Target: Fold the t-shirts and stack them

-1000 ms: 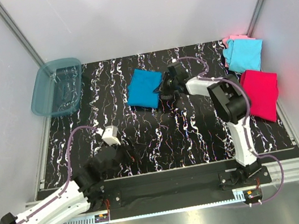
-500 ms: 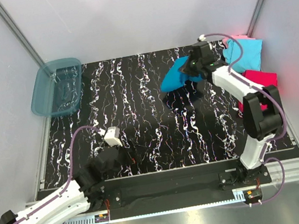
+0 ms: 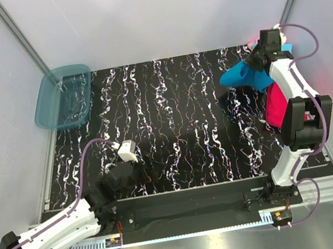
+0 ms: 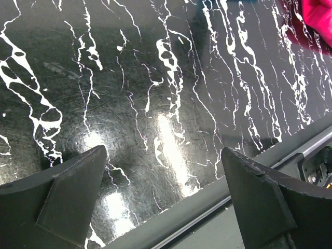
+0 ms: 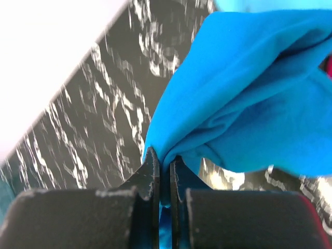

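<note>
Grip: right end effector [image 5: 161, 162] pinches an edge fold of the soft teal-blue cloth t-shirt [image 5: 249, 104]. Left end effector [image 4: 162, 153] spread, empty. Shirt looks light and limp, so probably best held through all layers.

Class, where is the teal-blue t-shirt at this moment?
In the top view, the teal-blue t-shirt is pinched in the right fingers above the table's far-right corner, just beyond the magenta-red t-shirt.

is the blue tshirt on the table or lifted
Lifted: the blue t-shirt hangs bunched from the shut right end effector, clear of the table.
</note>
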You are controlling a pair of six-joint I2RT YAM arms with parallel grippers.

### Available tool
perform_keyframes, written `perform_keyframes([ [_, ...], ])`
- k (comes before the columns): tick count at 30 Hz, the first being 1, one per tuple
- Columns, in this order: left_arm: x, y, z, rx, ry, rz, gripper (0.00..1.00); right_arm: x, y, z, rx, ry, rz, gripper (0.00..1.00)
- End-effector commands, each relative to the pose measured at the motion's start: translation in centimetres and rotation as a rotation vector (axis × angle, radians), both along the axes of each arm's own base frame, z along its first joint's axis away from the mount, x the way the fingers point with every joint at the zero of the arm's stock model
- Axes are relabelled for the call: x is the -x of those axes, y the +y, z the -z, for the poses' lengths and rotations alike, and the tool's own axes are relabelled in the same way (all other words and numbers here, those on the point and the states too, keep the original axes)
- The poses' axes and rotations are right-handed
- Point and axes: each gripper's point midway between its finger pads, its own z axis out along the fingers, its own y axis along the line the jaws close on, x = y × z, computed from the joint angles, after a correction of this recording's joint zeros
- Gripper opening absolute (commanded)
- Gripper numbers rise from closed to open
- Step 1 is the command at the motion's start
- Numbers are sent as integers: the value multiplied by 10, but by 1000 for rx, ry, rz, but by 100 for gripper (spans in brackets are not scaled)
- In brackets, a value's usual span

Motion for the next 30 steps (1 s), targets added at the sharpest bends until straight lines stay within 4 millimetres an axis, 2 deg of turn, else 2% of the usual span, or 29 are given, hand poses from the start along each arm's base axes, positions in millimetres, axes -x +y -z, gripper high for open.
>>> perform_keyframes([
  [1, 0, -12, -28, 67, -50, 43, 99, -31, -21, -47, 43, -120, 54, 0],
  [3, 1, -12, -24, 69, -42, 44, 99, -42, -25, -56, 47, -142, 63, 0],
  [8, 3, -10, -17, 68, -33, 44, 99, -84, -36, -72, 70, -178, 70, 0],
  [9, 4, -11, -15, 71, -32, 46, 99, -91, -43, -89, 80, -207, 82, 0],
  [10, 4, -11, -14, 73, -30, 48, 99, -100, -48, -75, 82, -182, 87, 0],
  [11, 5, -12, -14, 77, -29, 50, 99, -105, -53, -74, 88, -182, 91, 0],
  [12, 5, -11, -11, 72, -26, 52, 99, -110, -64, -91, 90, -217, 107, 0],
  [13, 5, -11, -11, 72, -25, 53, 99, -119, -71, -74, 86, -191, 114, 0],
  [14, 6, -11, -10, 69, -23, 53, 99, -124, -77, -73, 91, -191, 118, 0],
  [15, 6, -11, -8, 65, -20, 55, 99, -127, -89, -90, 109, -222, 142, 0],
  [16, 6, -10, -6, 62, -19, 55, 99, -135, -96, -71, 114, -195, 148, 0],
  [17, 7, -11, -6, 62, -16, 56, 99, -138, -104, -71, 124, -197, 155, 0],
  [18, 7, -10, -3, 57, -13, 56, 99, -139, -113, -88, 138, -224, 174, 0],
  [19, 7, -10, -2, 56, -9, 57, 99, -143, -127, -74, 141, -208, 192, 0],
  [20, 8, -10, 0, 51, -3, 57, 99, -143, -132, -77, 137, -217, 200, 0],
  [22, 8, -11, 2, 52, -3, 58, 99, -143, -146, -91, 134, -258, 210, 0],
  [26, 5, -16, 3, 53, -1, 66, 99, -141, -148, -134, 113, -366, 188, 0],
  [27, 5, -18, 6, 47, 7, 68, 99, -139, -144, -154, 110, -414, 172, 0],
  [29, 6, -21, 10, 47, 21, 77, 99, -137, -132, -174, 76, -467, 129, 0],
  [30, 5, -25, 6, 66, 13, 82, 99, -134, -125, -194, 67, -515, 101, 0],
])
